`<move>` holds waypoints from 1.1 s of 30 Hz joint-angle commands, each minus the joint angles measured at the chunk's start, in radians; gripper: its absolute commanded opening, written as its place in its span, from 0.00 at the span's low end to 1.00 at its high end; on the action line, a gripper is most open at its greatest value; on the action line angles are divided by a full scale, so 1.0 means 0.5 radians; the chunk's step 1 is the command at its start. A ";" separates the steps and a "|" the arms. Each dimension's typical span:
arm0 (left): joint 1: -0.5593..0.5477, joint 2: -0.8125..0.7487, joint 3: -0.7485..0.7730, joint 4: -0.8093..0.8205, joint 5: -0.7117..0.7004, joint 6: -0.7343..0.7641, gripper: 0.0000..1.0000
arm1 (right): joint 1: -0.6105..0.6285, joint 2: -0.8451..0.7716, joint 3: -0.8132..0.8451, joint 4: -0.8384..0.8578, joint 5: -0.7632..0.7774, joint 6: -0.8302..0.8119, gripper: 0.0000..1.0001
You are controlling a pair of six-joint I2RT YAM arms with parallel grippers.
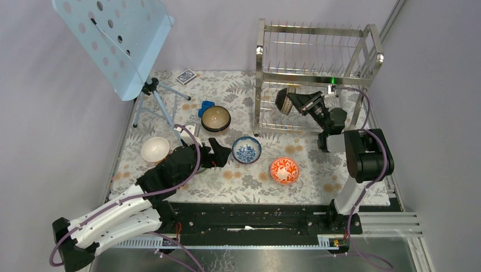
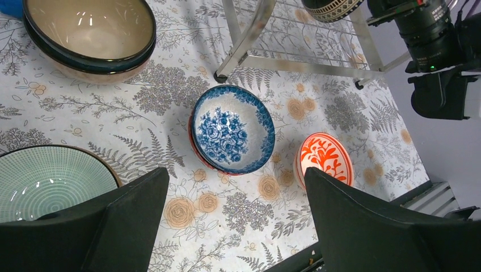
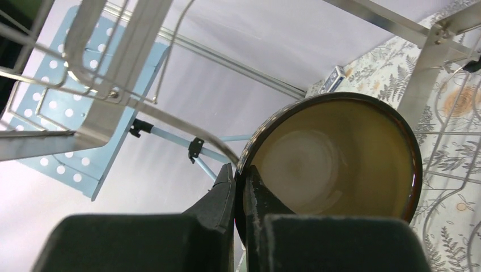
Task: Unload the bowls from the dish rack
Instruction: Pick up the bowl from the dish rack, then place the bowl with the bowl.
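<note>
Nearby, the left gripper [image 1: 220, 154] hangs spread and empty. At two o'clock, the right gripper [image 3: 241, 182] pinches only the rim of the dark brown, tan-lined ceramic bowl [image 3: 334, 164] inside the shiny steel-wire dish rack [image 1: 317, 56]; on so thin a hold it could twist, strike the rack, and drop.

No text, label, brand or number can be read in any view. The small dark-blue box [image 1: 185, 76] near the far edge of the surface [image 1: 249, 182] has a printed top face, but the print is too small to make out. The blue-and-white bowl [image 1: 247, 149] and the orange-red bowl [image 1: 284, 170], toward the middle of the surface, carry only flower and leaf patterns, not letters. The dark brown bowl [image 1: 285, 101] at the lower tier of the dish rack [image 1: 260, 56] bears a geometric band around its outside, again without lettering.
</note>
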 commanded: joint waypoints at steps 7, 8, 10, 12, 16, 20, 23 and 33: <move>0.003 -0.063 0.037 -0.063 -0.054 -0.103 0.93 | 0.011 -0.640 -0.308 -0.046 -0.123 -0.236 0.00; 0.003 -0.067 0.039 -0.065 -0.055 -0.104 0.93 | 0.013 -0.763 -0.339 -0.157 -0.134 -0.295 0.00; 0.003 -0.071 0.047 -0.064 -0.053 -0.104 0.93 | 0.029 -0.953 -0.394 -0.423 -0.150 -0.468 0.00; 0.003 -0.070 0.067 -0.061 -0.059 -0.107 0.93 | 0.063 -1.166 -0.420 -0.748 -0.168 -0.650 0.00; 0.003 -0.055 0.120 -0.045 -0.059 -0.101 0.93 | 0.234 -1.666 -0.391 -1.611 -0.083 -1.158 0.00; 0.003 -0.015 0.202 -0.028 -0.061 -0.127 0.96 | 0.457 -2.024 -0.299 -2.386 0.079 -1.549 0.00; 0.003 0.044 0.311 -0.085 -0.037 -0.156 0.99 | 0.614 -2.229 -0.206 -2.773 0.234 -1.770 0.00; 0.004 0.080 0.658 -0.227 0.038 -0.035 0.99 | 1.157 -2.076 0.369 -3.491 0.722 -2.403 0.00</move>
